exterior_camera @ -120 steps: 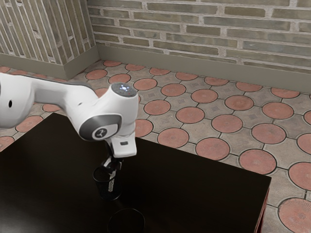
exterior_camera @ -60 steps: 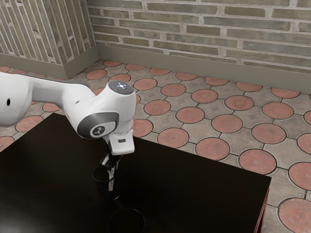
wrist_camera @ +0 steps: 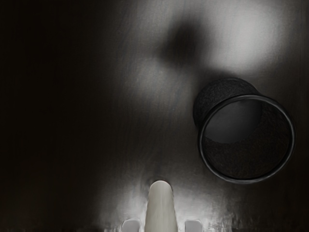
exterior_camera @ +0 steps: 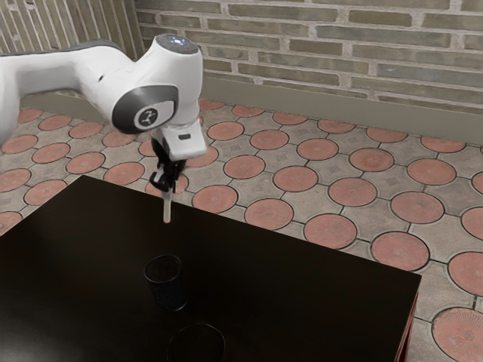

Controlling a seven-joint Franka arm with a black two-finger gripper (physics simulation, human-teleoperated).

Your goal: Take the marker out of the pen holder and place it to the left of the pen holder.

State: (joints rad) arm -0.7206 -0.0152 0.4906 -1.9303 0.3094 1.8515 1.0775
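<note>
my gripper [exterior_camera: 167,187]: jaws clamped on marker [exterior_camera: 167,211], near upright above table [exterior_camera: 302,294], lower end free, probably for easy set-down; height likely meant to clear pen holder [exterior_camera: 168,290]; next, i lower marker left of it

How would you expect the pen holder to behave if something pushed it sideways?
The pen holder looks empty and thin-walled, so it is probably light and easily shifted. Standing taller than wide, it might tip if pushed near its rim. Its round wall suggests it could roll once down.
</note>
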